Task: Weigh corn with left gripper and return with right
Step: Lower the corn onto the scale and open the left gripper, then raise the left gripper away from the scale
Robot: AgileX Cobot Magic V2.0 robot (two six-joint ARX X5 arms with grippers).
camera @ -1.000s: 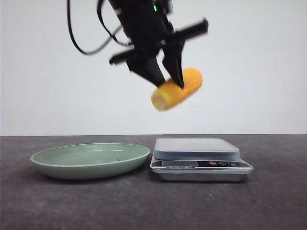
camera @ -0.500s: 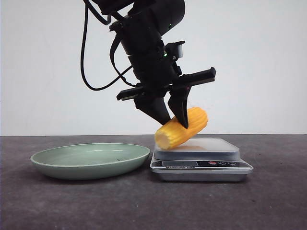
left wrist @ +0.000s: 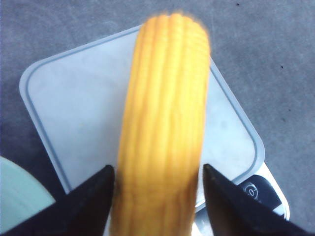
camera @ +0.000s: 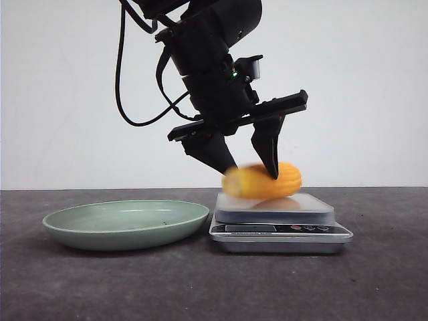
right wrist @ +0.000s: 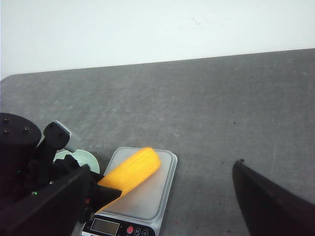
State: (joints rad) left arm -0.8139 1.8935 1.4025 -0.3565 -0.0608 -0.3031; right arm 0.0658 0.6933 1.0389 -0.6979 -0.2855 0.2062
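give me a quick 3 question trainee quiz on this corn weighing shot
1. True or false: the corn lies on the scale.
2. Which best describes the left gripper? A) shut on the corn B) fingers spread, gaps beside the corn C) over the plate
3. Fill in: the green plate holds ____.

Key:
1. True.
2. B.
3. Nothing; it sits empty beside the scale.

orange-yellow ribbed corn (camera: 262,181), pale green plate (camera: 126,223), silver scale (camera: 279,221)
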